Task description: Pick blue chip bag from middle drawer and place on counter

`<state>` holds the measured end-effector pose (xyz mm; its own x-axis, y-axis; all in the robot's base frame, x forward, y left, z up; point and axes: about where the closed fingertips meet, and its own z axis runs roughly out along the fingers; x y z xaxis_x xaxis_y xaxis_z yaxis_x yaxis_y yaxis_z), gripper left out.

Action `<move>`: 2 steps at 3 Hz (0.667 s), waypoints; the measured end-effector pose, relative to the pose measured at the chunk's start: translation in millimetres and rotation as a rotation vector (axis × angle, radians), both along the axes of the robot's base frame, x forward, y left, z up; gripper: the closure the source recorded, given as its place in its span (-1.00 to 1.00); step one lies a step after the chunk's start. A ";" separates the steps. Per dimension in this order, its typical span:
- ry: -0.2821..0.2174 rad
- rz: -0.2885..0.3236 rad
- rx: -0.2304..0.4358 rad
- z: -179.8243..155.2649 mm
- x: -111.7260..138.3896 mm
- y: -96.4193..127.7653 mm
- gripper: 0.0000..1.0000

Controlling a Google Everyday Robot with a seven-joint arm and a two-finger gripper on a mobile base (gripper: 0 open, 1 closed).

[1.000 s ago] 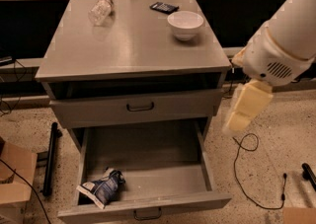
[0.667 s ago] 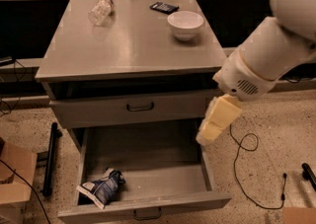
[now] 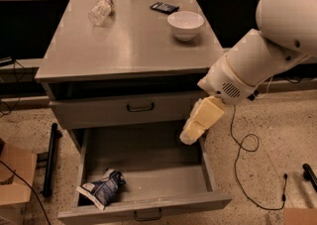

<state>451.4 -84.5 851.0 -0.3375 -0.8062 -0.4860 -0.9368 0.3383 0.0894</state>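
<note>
Step in hand: as I judge it, the reach toward the bag; nothing has been picked up yet.
Claw: the claw [image 3: 189, 135] hangs at the end of the white arm, over the right rear part of the open middle drawer [image 3: 163, 169], just below the right end of the closed upper drawer front [image 3: 99, 112].
Claw state: cannot tell whether it is released or clenched; it holds nothing.
Blue chip bag: the blue chip bag [image 3: 101, 189] lies crumpled on the drawer bottom in the front-left corner, close to the left wall and the front wall.
Bag relative to claw: well apart, diagonally across the drawer; the bag is lower, to the left and nearer the drawer's front than the claw.
Doing it well: carry the claw left and forward above the drawer walls, then descend from straight overhead. Keep the wrist off the upper drawer front and the right side wall.
Grip: take the bag across its bunched middle; the corner leaves little room on the wall sides.
Handling: foil is likely light and slippery, so a firm squeeze suits it.
Desk: the grey desk [image 3: 133, 45] carries a clear plastic bottle [image 3: 100, 11], a white bowl [image 3: 185, 25] and a small black device [image 3: 164, 7].
</note>
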 end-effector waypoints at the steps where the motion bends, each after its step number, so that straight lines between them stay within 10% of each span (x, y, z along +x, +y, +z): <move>1: 0.039 0.005 0.016 -25.0 4.4 16.7 -1.00; 2: 0.088 0.007 0.072 -60.5 8.6 57.0 -1.00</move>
<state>460.1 -27.5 790.4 -0.3755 -0.7730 -0.5113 -0.9267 0.3214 0.1947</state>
